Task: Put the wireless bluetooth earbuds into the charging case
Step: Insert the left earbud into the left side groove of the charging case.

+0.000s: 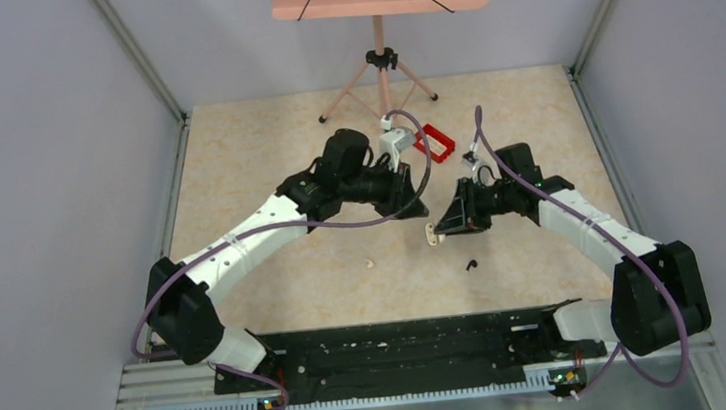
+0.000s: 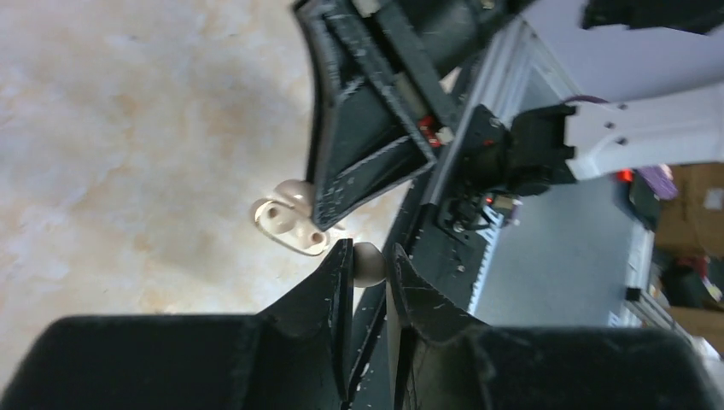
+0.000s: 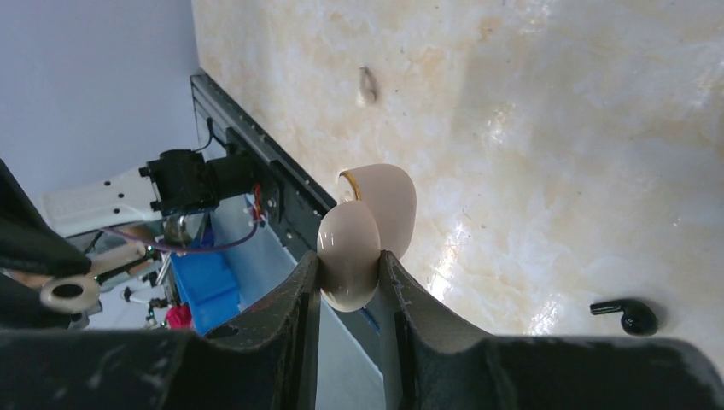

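The charging case [image 3: 352,256] is a cream oval box, not black, and my right gripper [image 3: 350,275] is shut on it above the table, its lid [image 3: 388,201] hinged open. In the left wrist view the case [image 2: 286,226] shows two pale sockets. My left gripper [image 2: 369,263] is shut on a small beige rounded earbud [image 2: 369,261], close beside the case and apart from it. From above, the left gripper [image 1: 411,203] and right gripper [image 1: 439,228] meet near the case [image 1: 431,235]. A black hooked earbud [image 1: 470,264] lies on the table, also visible as the black earbud [image 3: 627,316].
A small pale piece [image 1: 370,262] lies on the table left of the case, seen too as the pale piece [image 3: 367,85]. A red rectangular tray [image 1: 436,144] sits behind the left gripper. A music stand's tripod [image 1: 381,68] stands at the back.
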